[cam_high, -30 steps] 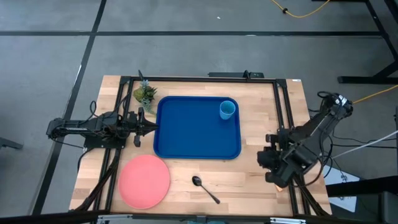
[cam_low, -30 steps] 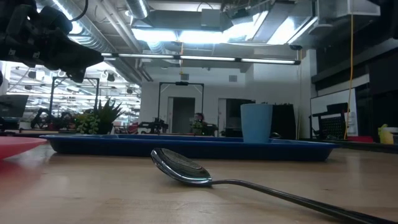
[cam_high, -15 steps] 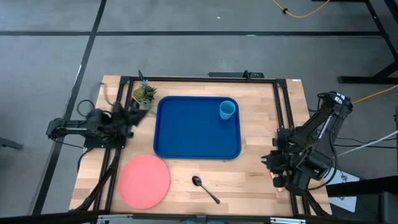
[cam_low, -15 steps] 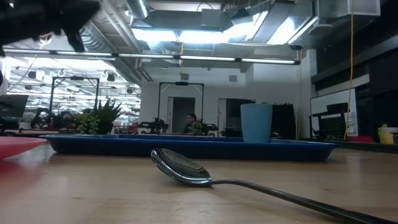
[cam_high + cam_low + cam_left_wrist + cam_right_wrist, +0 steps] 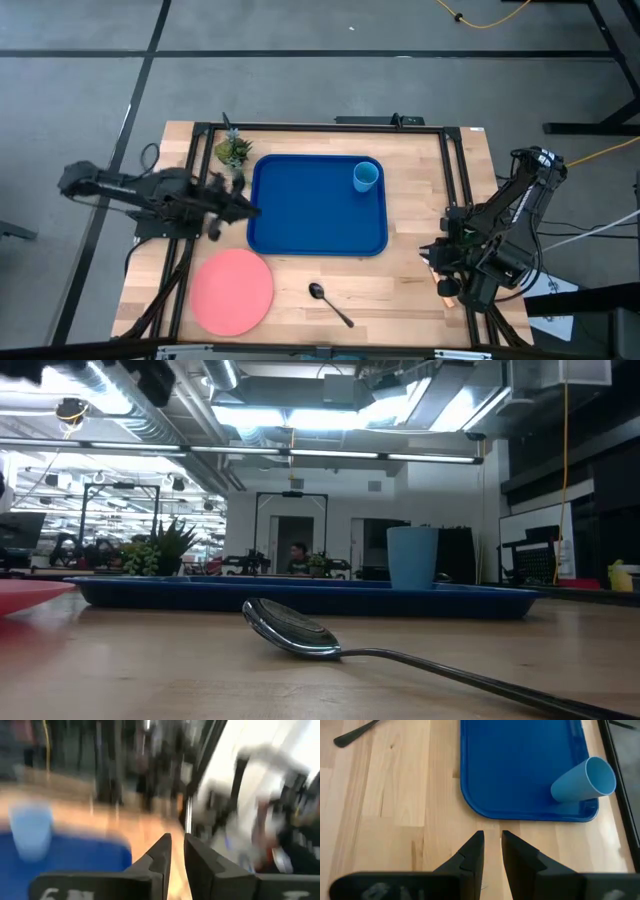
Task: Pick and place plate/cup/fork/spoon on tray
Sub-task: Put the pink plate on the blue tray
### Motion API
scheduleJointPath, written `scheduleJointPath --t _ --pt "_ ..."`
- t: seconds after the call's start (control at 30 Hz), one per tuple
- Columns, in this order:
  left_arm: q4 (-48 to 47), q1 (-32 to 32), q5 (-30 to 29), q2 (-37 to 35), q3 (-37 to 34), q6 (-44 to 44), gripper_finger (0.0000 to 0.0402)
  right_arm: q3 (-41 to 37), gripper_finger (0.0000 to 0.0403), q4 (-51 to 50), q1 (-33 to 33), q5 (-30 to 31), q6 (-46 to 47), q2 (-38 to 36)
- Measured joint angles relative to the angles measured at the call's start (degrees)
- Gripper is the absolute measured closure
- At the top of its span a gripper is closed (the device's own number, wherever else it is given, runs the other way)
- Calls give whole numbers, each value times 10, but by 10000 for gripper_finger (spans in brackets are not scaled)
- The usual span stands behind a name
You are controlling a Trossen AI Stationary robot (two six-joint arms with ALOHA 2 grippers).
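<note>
Cup (image 5: 366, 177) on the tray (image 5: 300, 215) already, standing upright in the far-right corner, so one piece looks done. Off the tray's 7 o'clock corner lies the plate (image 5: 232, 291), flat on the table (image 5: 420, 180), and the spoon (image 5: 327, 300) rests just beyond the tray's 6 o'clock edge, bowl toward the plate. No fork in view from any camera.

Left gripper (image 5: 246, 209) hangs just off the tray's 9 o'clock rim, fingers nearly together with only a sliver of gap in its wrist view. Right gripper (image 5: 432, 256) waits near the table's 4 o'clock edge, looking across bare wood at the tray, fingers likewise almost closed.

Now the handling. That plate looks stiff, light and smooth, and it sits flush on the wood, so the likely hold is a pinch on the rim at its near edge; the fingers would have to open first. The spoon is thin, shiny and probably slippery; its straight handle, taken crosswise near the middle, seems the safest grip.
</note>
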Motion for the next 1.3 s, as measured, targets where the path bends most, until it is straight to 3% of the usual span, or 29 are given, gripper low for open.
scheduleJointPath --t 0.1,0.23,0.4,0.7,0.9,1.1,1.3 --pt "-184 -48 -40 83 122 -72 358 0 330 0 0 -1 0 0" --pt "-448 -112 -94 188 261 -240 359 0 330 0 0 -2 1 0" --pt "-624 -186 -52 286 355 -412 359 0 330 0 0 -4 13 0" --pt "-646 -310 -84 366 359 -539 359 0 330 0 0 -9 29 0" --pt "-646 -355 -166 392 359 -611 358 0 330 1 0 -9 29 0" --pt "-605 -359 -158 408 359 -616 356 0 330 3 0 -9 30 0" --pt "-586 -358 -222 424 359 -575 354 0 330 3 0 -9 30 0"
